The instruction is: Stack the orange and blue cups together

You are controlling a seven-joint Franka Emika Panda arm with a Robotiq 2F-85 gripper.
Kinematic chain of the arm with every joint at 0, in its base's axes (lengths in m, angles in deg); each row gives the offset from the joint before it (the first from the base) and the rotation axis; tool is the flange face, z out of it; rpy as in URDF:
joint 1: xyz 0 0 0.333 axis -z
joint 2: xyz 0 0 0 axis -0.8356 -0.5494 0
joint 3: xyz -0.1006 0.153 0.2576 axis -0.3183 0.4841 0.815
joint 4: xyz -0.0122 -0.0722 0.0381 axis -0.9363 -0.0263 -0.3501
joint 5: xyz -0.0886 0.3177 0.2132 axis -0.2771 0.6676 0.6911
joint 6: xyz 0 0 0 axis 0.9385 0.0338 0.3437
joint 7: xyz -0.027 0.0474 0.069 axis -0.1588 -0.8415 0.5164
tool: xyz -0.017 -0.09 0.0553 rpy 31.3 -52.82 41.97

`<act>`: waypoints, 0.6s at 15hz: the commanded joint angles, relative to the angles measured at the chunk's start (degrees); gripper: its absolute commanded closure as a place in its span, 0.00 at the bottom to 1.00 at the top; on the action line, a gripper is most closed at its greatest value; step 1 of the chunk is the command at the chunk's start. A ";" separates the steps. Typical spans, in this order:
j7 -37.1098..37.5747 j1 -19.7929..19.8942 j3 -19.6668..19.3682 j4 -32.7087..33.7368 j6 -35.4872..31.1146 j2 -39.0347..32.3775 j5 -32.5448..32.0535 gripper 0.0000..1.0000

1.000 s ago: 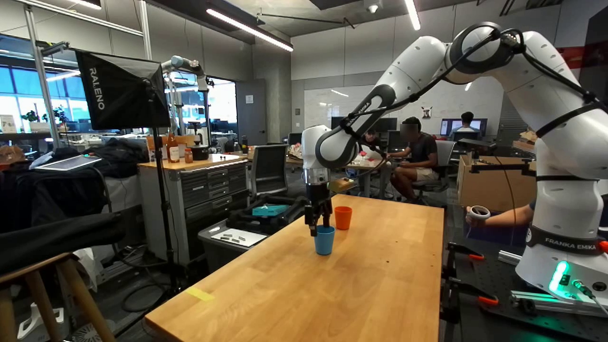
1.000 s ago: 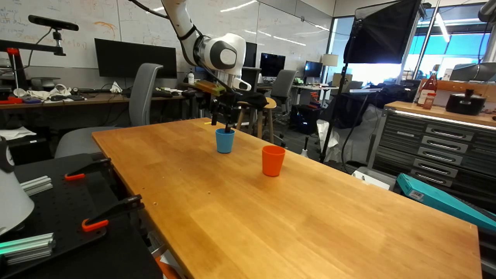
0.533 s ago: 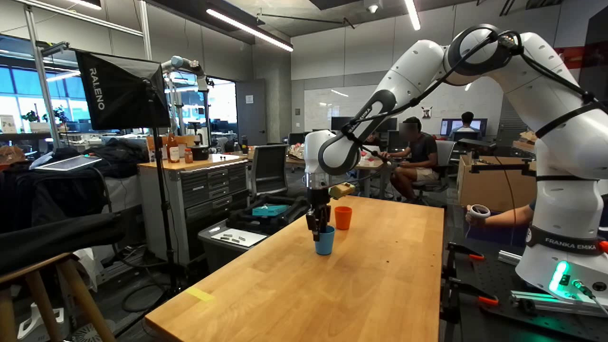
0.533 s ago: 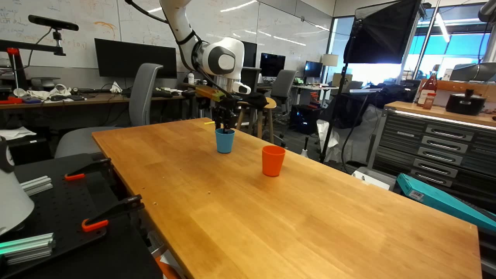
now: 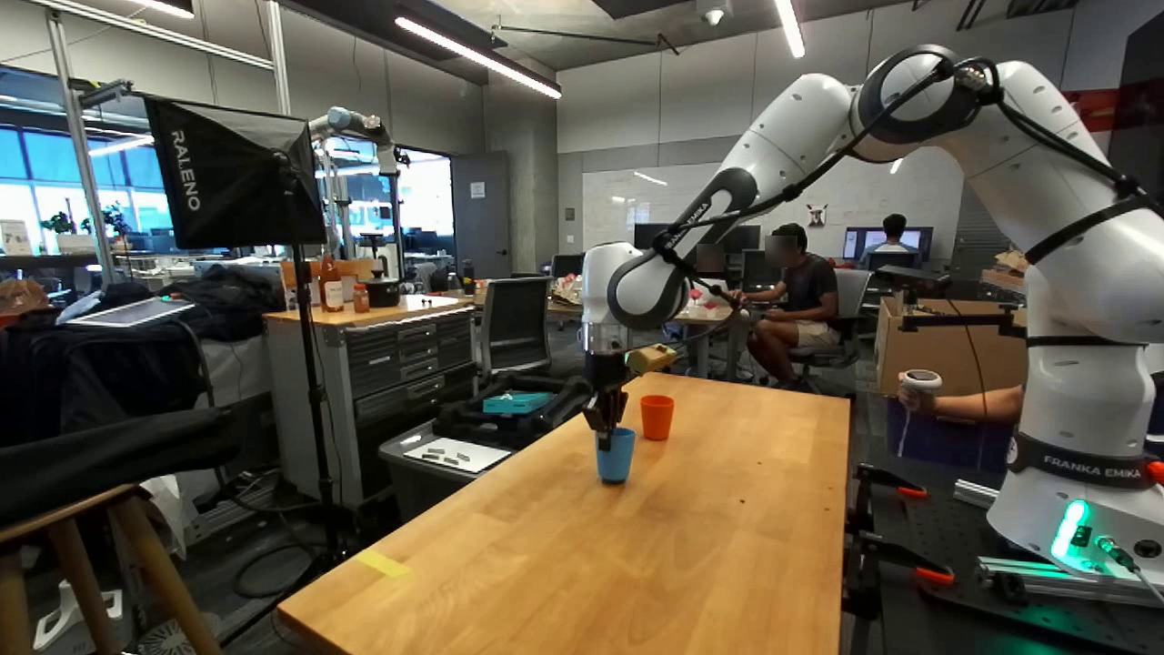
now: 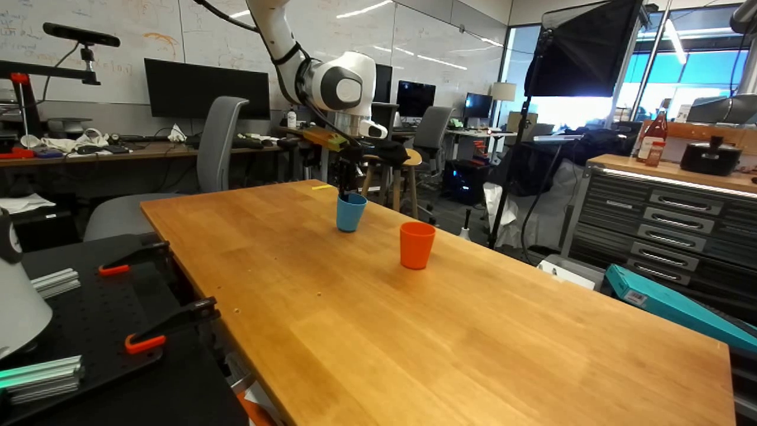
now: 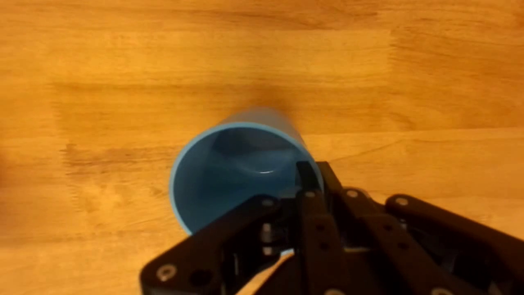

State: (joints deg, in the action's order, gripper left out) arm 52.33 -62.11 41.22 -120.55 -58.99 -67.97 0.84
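Note:
The blue cup (image 5: 616, 458) is on or just above the wooden table, tilted slightly; whether its base touches the wood I cannot tell. My gripper (image 7: 315, 170) is shut on the cup's side wall in the wrist view, one finger inside the rim and the other outside. That blue cup (image 7: 233, 176) looks empty inside. In an exterior view the arm comes down from above to the blue cup (image 6: 350, 213). Apart from it, the orange cup (image 6: 417, 246) stands upright on the table, mouth up. The orange cup (image 5: 657, 418) is behind the blue one in an exterior view.
The wooden table (image 5: 709, 546) bears both cups, near its long edge away from the robot base. Clamps (image 6: 171, 325) hold on at the robot's side. A grey bin (image 5: 427, 464) and a black softbox stand (image 5: 305, 364) are beyond the far edge.
The gripper has gone from open to shut on the blue cup's wall. The blue cup has shifted a little and tilted slightly. The orange cup has not moved.

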 commanded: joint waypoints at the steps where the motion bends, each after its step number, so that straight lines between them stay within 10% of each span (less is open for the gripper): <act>1: 1.34 -0.08 -0.19 3.37 5.01 1.14 1.78 0.99; 9: 9.23 -0.05 -3.84 15.02 15.70 6.06 -0.19 0.99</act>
State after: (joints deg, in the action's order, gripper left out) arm 58.42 -62.03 39.70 -109.77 -47.29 -63.70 1.41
